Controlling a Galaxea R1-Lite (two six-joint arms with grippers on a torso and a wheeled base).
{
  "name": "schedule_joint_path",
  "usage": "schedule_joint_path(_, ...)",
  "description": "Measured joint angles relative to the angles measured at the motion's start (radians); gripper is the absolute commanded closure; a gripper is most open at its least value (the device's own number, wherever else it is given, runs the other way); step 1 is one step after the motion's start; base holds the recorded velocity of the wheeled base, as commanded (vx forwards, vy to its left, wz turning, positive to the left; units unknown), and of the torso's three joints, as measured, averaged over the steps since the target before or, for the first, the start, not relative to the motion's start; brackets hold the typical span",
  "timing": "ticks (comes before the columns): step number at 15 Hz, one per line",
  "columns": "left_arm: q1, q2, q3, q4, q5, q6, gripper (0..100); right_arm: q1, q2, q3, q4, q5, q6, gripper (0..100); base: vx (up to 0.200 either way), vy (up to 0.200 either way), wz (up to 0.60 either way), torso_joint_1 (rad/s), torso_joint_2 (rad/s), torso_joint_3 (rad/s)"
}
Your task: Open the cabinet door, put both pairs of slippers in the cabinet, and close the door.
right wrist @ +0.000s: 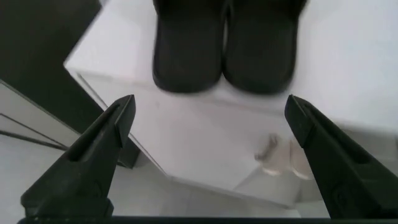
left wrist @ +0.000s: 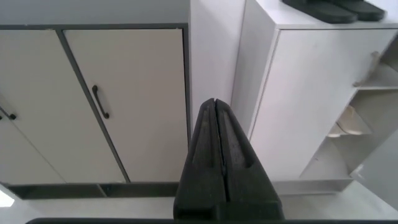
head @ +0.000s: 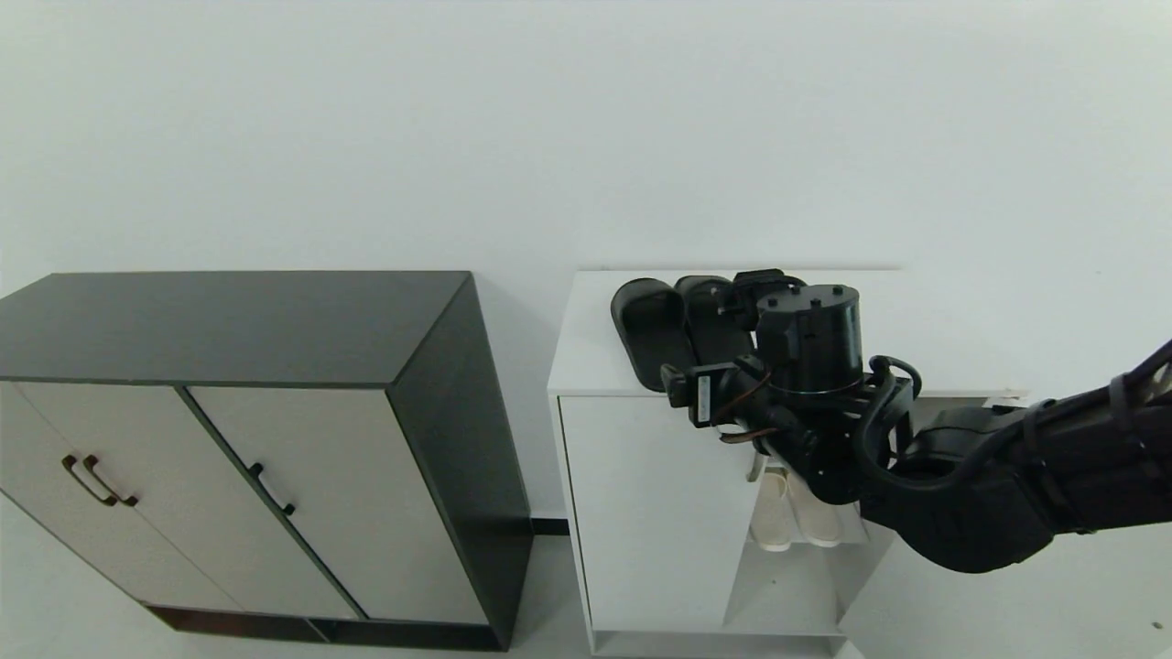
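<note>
- Right gripper [right wrist: 210, 106] has its fingers spread wide, holding nothing and touching nothing; it hangs at the front top edge of the white cabinet [head: 641, 513].
- Just ahead of its fingertips lies the black pair of slippers [right wrist: 224, 50] on the cabinet top, the two side by side and touching.
- Their long axes run from the front edge back toward the wall, with the rounded ends pointing at the gripper.
- Below the right gripper, in the cabinet's open compartment, the white pair of slippers [head: 792, 517] sits on a shelf, side by side; flat or tilted, I cannot tell.
- Left gripper [left wrist: 215, 109] has its fingers pressed together, with nothing between them. It is well apart from both pairs.
- Ahead of it stands the dark cabinet [head: 229, 339], all three doors closed.
- A pale label on the right wrist is too small to read.
</note>
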Motion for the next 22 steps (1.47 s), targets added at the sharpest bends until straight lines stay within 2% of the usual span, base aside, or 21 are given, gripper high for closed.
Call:
schedule_joint_path(5, 0.0, 0.0, 0.0, 0.0, 0.0, 0.0, 100, -0.003, 0.033, 0.011, -0.056, 0.0, 0.0, 0, 0.2, 0.0, 0.0, 0.009, 0.0, 0.004)
schedule_joint_path(14, 0.0, 0.0, 0.0, 0.0, 0.0, 0.0, 100, -0.019, 0.15, -0.005, -0.196, 0.0, -0.011, 0, 0.0, 0.0, 0.0, 0.0, 0.0, 0.0)
schedule_joint_path(22, 0.0, 0.0, 0.0, 0.0, 0.0, -0.003, 100, -0.058, 0.268, -0.184, -0.212, 0.001, -0.077, 0, 0.0, 0.0, 0.0, 0.0, 0.0, 0.0)
